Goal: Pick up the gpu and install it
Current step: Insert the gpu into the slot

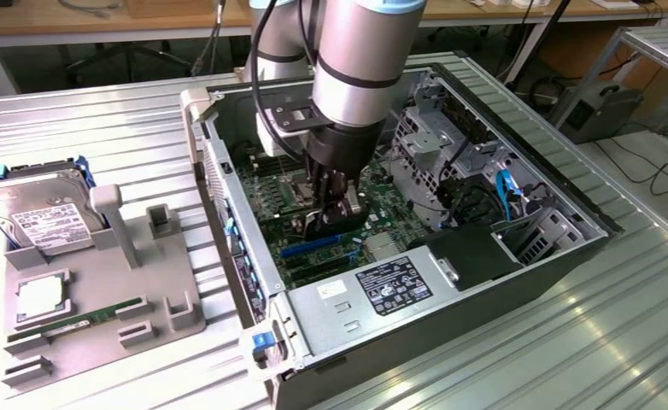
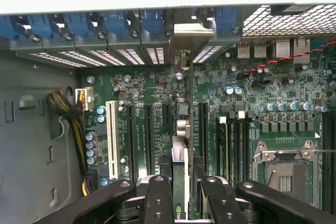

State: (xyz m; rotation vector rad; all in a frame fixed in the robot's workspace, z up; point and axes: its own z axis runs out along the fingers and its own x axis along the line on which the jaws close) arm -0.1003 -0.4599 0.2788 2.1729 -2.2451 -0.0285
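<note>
- Currently my gripper [image 1: 340,205] is down inside the open computer case [image 1: 562,256], over the green motherboard [image 1: 397,209].
- My fingers [image 2: 157,198] are closed partway on the gpu [image 2: 179,156]. I hold it upright by its two faces, so the wrist view sees it edge-on between them.
- In the exterior view the gpu [image 1: 336,227] hangs under my gripper as a dark card, low over the board near the blue slots [image 1: 309,248].
- Seen from the wrist, the card lines up with the long black slots [image 2: 148,135] beside the white slot [image 2: 111,135]; I cannot tell if it touches one.
- An empty processor socket [image 2: 281,169] sits well apart from the card.
- On the exterior view's left, outside the case, a grey tray [image 1: 180,316] holds a hard drive [image 1: 38,213] and a memory stick [image 1: 78,320].
</note>
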